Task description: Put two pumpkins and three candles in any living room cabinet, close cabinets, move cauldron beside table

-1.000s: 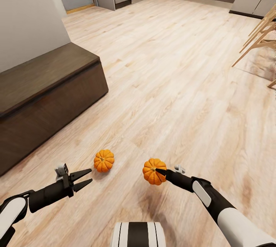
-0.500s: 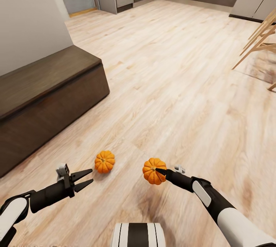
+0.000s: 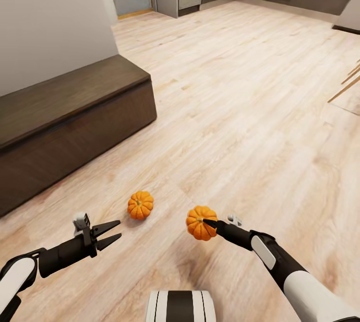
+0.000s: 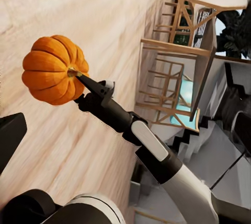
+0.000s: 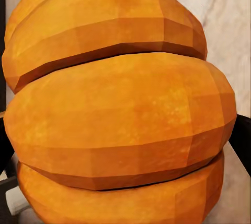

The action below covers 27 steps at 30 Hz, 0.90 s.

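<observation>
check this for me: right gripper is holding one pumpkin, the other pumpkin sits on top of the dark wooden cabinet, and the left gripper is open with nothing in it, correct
One thing is wrong. The other pumpkin is not on top of the cabinet; the head view shows it lying on the wooden floor in front of it. The rest holds: the right gripper grips one pumpkin, and the left gripper is open with nothing in it.

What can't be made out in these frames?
- Right gripper fingers, right wrist view: the held pumpkin blocks nearly everything past it.
- Cabinet, head view: cut off by the left edge; drawer seams too faint to read, nothing visibly pulled out.
- Chairs, head view: cut by the right edge, just legs.
- Left gripper, left wrist view: only a dark finger at the edge.
</observation>
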Tool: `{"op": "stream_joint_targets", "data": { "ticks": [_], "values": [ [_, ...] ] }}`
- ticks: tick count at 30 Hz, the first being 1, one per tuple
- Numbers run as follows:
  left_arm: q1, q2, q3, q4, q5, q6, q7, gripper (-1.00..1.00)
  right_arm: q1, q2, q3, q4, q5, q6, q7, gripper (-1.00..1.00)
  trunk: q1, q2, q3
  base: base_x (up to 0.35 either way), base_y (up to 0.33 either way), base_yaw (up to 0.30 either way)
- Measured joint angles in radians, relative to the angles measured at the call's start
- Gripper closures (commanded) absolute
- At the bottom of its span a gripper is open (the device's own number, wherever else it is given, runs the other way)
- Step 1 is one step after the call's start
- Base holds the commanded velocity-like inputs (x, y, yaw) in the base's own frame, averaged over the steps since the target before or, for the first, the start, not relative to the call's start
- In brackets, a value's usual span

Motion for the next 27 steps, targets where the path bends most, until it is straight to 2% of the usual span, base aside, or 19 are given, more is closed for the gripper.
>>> {"op": "stream_joint_targets", "data": {
  "ticks": [8,23,27],
  "values": [
    [0.000,0.002,0.004,0.000,0.008,0.001,-0.002,-1.00,0.000,0.000,0.000,0.000,0.000,0.000,0.000,1.00,0.000,0.000,0.000,0.000,-0.006,0.274],
    [0.000,0.000,0.005,0.000,0.005,0.001,0.000,-1.00,0.000,-0.001,-0.002,-0.002,-0.005,0.000,0.018,1.00,-0.007,0.003,0.058,0.000,0.000,0.022],
    [0.000,0.000,0.005,0.000,0.004,0.001,0.000,-1.00,0.001,-0.013,-0.001,-0.050,-0.011,0.005,0.090,1.00,-0.009,0.004,0.074,0.000,0.000,0.000]
  ]
}}
